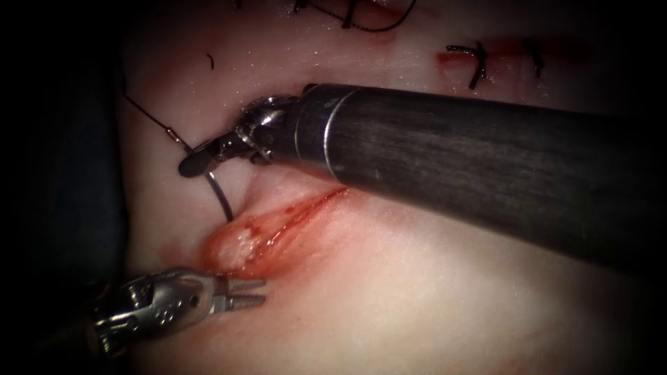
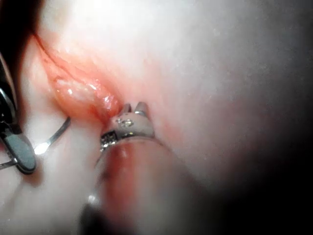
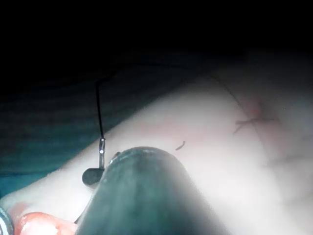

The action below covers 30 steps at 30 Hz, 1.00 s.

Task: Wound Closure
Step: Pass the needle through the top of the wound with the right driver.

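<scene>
Pale tissue [image 1: 431, 305], red-edged cut [image 1: 278, 226], older stitches [image 1: 479, 62] behind.

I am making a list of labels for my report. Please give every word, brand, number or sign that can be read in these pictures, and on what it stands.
None can be read. The silver metal left claw has small dots and a dark patch near its base, too small to read. The dark grey right shaft, the pale pink tissue and the thin curved steel needle carry no text.
</scene>
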Each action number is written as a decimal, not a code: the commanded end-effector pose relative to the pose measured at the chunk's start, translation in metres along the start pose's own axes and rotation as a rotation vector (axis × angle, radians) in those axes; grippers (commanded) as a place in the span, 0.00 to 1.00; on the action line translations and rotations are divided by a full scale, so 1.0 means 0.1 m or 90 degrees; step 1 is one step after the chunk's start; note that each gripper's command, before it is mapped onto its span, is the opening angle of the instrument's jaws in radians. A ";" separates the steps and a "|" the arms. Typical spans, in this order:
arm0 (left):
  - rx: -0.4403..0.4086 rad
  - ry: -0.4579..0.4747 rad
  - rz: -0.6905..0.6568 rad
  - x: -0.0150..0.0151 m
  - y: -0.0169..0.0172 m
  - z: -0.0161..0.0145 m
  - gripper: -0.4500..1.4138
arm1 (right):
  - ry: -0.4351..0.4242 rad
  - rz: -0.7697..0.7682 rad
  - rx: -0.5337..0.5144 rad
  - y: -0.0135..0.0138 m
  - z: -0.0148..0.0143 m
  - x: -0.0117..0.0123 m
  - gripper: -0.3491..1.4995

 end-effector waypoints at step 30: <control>0.004 0.000 0.000 0.000 -0.005 0.006 0.25 | 0.040 0.275 0.112 -0.026 0.016 0.008 0.00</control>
